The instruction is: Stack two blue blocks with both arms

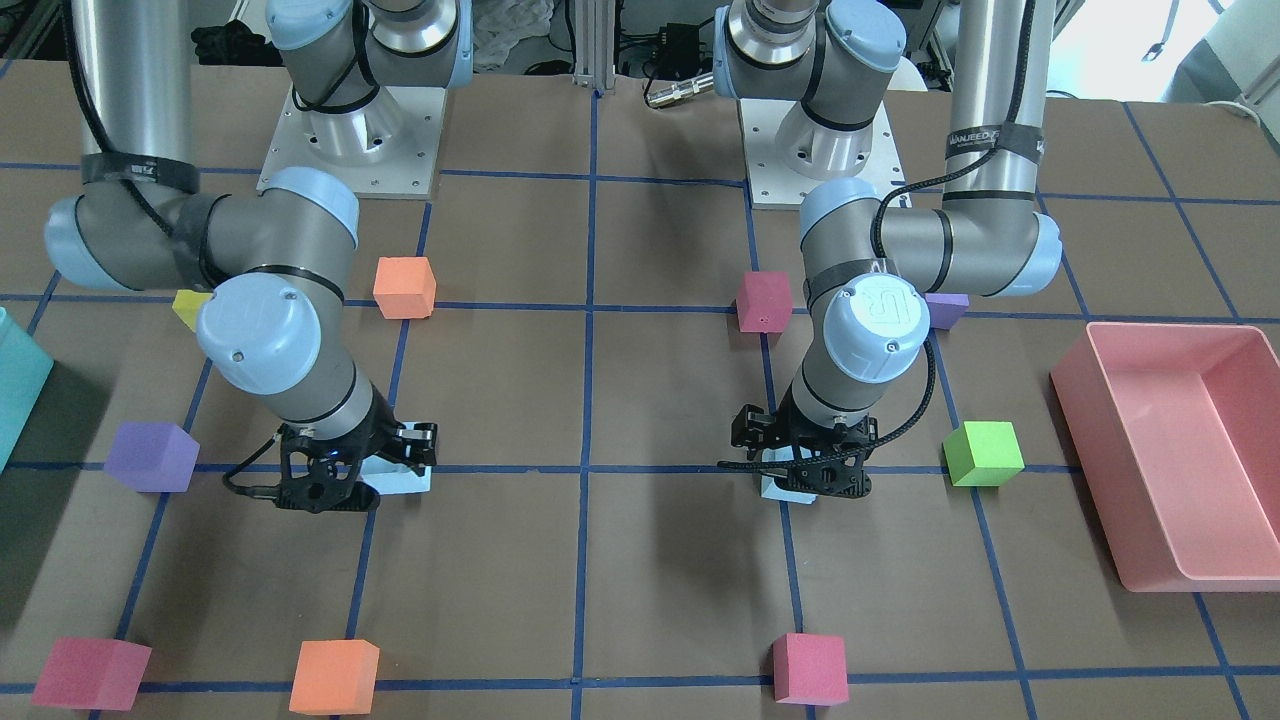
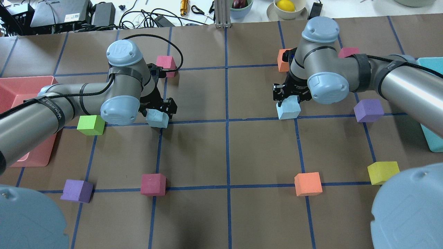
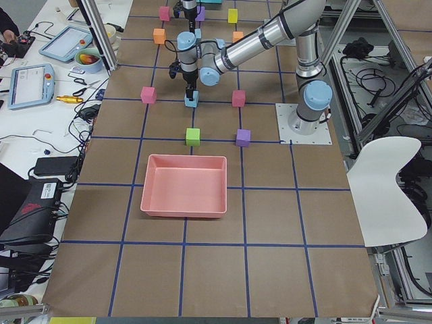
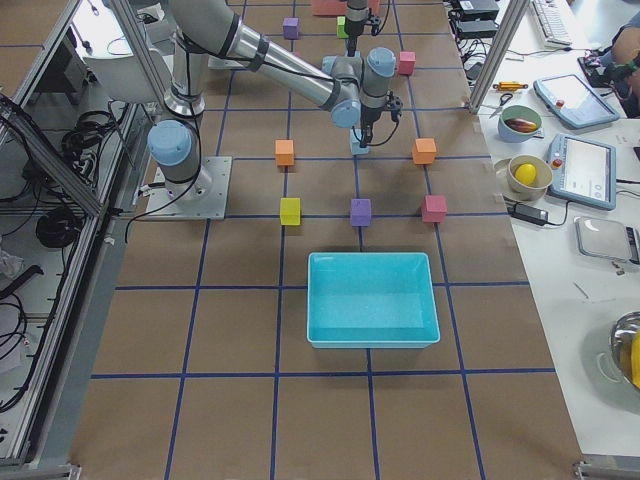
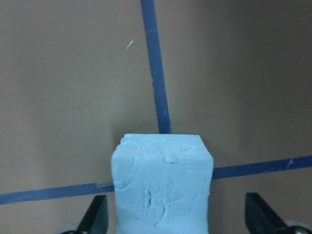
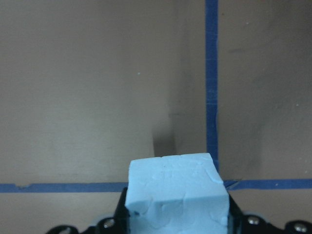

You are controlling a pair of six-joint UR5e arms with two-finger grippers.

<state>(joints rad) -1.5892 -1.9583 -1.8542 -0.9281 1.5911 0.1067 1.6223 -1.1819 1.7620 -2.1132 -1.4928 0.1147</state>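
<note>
Black fingers [image 5: 95, 217] of the left gripper [image 5: 176, 219] stand apart on my wrist feed, one on each side of the left block [image 5: 163, 180]. One finger is just beside the foam and the other is well clear of it, so the jaws are wide and grip nothing. That pale blue cube sits on the brown paper table [image 2: 225, 152], right on a crossing of the blue tape lines [image 5: 155, 73].

The right gripper [image 6: 178, 225] reads differently. Its black fingers are pressed against both sides of the right block [image 6: 176, 187], closed on it. A tape crossing lies just by the cube's far corner. I cannot tell whether this cube rests on the paper or is raised off it.

From overhead, both grippers point down. The two blue blocks are well apart, one on either side of the table's centre line, along the same cross line of tape. Beside the left block, toward the left arm [image 2: 52, 107], sits a green cube [image 2: 90, 125], and past that is the pink tray [image 2: 20, 86]. A magenta cube [image 2: 166, 63] lies beyond the left gripper. On the other side, a purple cube [image 2: 368, 110] lies near the right block. An orange cube [image 2: 282, 60] shows partly behind the right arm [image 2: 380, 76], and the teal bin [image 2: 432, 141] is at the table's edge.
</note>
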